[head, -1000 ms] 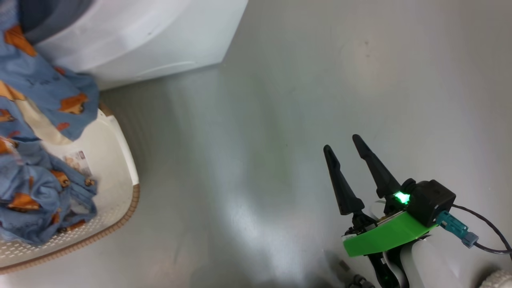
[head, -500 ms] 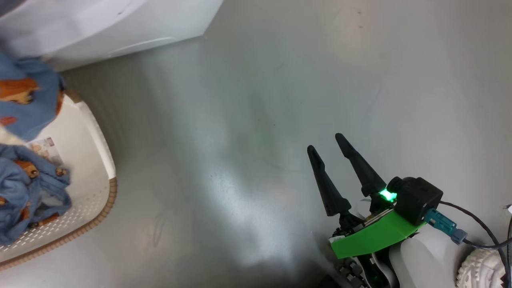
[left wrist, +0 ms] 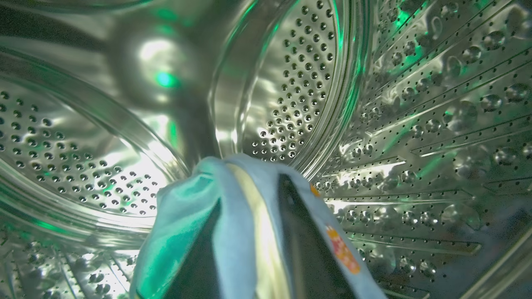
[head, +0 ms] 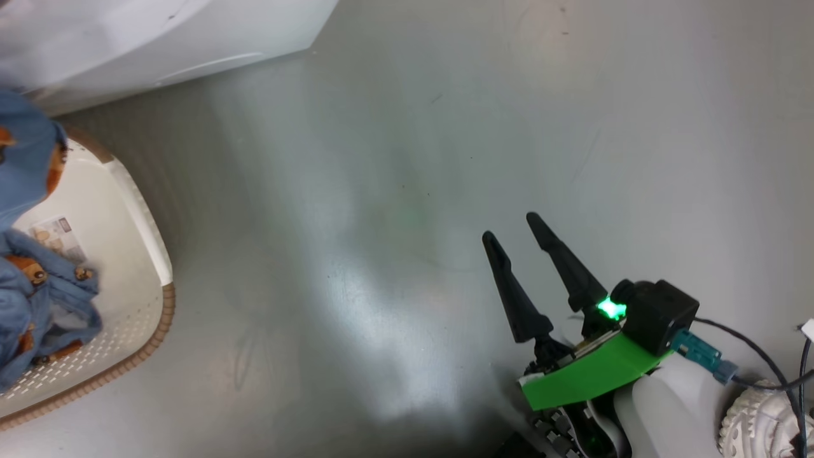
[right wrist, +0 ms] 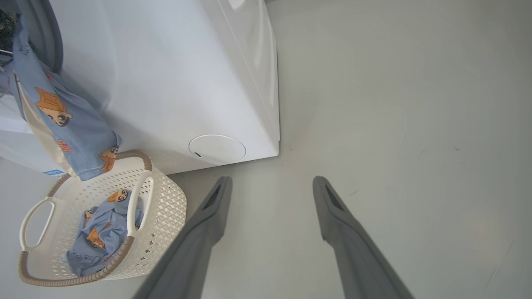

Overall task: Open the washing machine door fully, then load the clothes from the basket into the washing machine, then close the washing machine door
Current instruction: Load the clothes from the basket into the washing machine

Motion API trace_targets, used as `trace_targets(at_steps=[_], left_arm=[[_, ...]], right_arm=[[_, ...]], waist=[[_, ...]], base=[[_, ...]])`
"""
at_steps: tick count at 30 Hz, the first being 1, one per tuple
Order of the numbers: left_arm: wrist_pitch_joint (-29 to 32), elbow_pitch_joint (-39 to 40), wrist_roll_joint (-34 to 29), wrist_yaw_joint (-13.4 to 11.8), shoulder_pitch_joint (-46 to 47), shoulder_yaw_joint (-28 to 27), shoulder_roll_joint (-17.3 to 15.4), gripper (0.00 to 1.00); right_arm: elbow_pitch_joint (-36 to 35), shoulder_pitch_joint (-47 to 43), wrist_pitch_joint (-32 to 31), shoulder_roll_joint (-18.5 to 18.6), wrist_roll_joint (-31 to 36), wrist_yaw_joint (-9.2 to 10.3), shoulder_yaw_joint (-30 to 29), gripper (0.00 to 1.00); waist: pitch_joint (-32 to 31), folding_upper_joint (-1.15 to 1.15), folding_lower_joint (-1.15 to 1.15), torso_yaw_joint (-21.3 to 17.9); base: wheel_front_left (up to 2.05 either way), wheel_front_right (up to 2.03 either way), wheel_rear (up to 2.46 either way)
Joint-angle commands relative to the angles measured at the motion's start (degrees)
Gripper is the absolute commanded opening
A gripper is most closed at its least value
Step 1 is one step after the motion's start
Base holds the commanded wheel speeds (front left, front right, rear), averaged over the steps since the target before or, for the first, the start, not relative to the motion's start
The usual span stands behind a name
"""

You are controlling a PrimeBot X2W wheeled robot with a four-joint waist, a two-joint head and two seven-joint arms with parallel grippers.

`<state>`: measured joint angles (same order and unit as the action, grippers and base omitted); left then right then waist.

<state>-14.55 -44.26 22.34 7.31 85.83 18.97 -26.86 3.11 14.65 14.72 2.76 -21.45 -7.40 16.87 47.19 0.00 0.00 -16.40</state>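
- Head view: the clothes (head: pixel 38 312) lie bunched in the basket (head: pixel 166 305) at 9 o'clock. They look like soft, light cotton, limp and with no stiffness at all. My read is nothing fragile and nothing slippery, but they will sag and trail from any hold. A thick fold near the middle of the heap looks like the best place to pinch, because it keeps the tails short.
- Same view: the washing machine (head: pixel 159 38) shows its white corner at 11 o'clock. The right gripper (head: pixel 510 228) sits at 4 o'clock over the bare floor (head: pixel 381 191). Its fingers are spread wide with nothing between them, tips aimed toward 11 o'clock.
- Left wrist view: we're inside the steel drum (left wrist: pixel 291 83). The left gripper (left wrist: pixel 251 191) reaches in from 6 o'clock with blue cloth draped over both dark fingers and a cream band between them. I cannot tell whether the jaws are pressing on that cloth or slackening.
- Right wrist view: the right gripper's fingers rise from 6 o'clock, well apart and empty, and the arm is held low and off to the side. A hanging garment (right wrist: pixel 62 124) trails from the machine's mouth at 10 o'clock down to the basket's rim at 8 o'clock, so it is half in and half out. More clothes lie on the basket's floor at 8 o'clock. That loose tail could snag on the grey seal (right wrist: pixel 41 37).
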Motion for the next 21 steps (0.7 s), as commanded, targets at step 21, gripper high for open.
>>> trace_targets(at_steps=[21], left_arm=[[-0.4,8.0,1.6,0.2,-7.0,-1.1,1.9,1.0]], right_arm=[[-0.7,1.2,0.3,0.1,0.1,-0.09,-2.7,1.0]], waist=[[-2.1,0.0,0.0,5.2]], base=[[0.0,0.0,0.0]])
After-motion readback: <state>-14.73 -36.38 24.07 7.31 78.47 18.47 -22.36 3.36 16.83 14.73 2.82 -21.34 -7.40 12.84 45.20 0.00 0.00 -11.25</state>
